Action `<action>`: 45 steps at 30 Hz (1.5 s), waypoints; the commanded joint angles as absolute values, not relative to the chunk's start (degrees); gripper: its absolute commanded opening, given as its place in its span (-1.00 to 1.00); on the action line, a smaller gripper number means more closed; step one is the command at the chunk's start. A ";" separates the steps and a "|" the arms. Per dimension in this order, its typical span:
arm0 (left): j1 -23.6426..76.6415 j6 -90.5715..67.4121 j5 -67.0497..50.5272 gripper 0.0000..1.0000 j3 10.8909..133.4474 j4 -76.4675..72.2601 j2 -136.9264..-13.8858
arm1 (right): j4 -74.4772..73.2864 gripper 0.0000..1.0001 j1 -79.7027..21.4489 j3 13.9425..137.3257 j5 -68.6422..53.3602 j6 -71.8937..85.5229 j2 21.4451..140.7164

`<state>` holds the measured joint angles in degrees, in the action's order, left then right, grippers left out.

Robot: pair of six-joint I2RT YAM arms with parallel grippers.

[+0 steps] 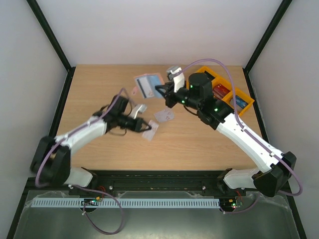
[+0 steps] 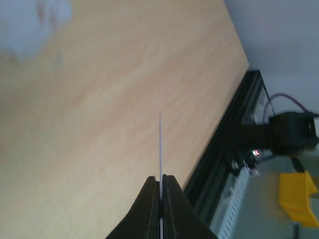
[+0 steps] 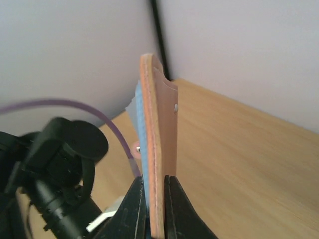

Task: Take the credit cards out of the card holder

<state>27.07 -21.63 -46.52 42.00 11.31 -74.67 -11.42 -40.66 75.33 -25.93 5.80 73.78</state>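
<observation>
The card holder [image 1: 148, 84] is open at the back of the table, light blue inside with a pinkish-tan edge. My right gripper [image 1: 160, 92] is shut on its right edge. In the right wrist view the card holder [image 3: 160, 119] stands edge-on between the right gripper [image 3: 155, 183] fingers. My left gripper [image 1: 144, 126] is shut on one whitish credit card [image 1: 151, 131], low over the table's middle. That card [image 2: 160, 144] appears as a thin white line rising out of the left gripper [image 2: 160, 180]. A second credit card [image 1: 165, 115] lies flat on the table between the two grippers.
Orange bins [image 1: 242, 94] holding dark, red and blue boxes stand at the back right, behind the right arm. The black frame rail [image 2: 219, 154] runs along the near table edge. The left arm [image 3: 55, 174] shows in the right wrist view.
</observation>
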 commanded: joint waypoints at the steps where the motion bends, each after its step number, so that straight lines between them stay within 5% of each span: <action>1: 28.46 10.01 -41.06 -0.95 62.36 34.95 -92.25 | -11.58 -0.97 -35.36 74.20 -8.72 7.57 70.66; 7: 29.52 26.27 -34.70 -0.96 95.10 55.84 -119.25 | -8.51 -0.97 -26.58 69.59 3.59 10.29 64.90; 14: 31.10 26.61 -29.56 -0.96 123.48 60.93 -135.83 | -7.12 -0.97 -25.31 67.01 9.99 9.92 60.53; 36: 32.00 28.01 -29.93 -0.96 126.12 61.96 -142.73 | -8.34 -0.97 -25.31 67.92 1.65 9.81 63.02; 45: 32.22 24.26 -25.03 -0.41 127.10 57.40 -141.99 | -8.00 -0.97 -25.31 67.66 -1.35 9.36 63.35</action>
<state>31.97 26.20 -28.14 124.99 59.90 -141.97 -9.85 -25.23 67.40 0.32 9.63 63.29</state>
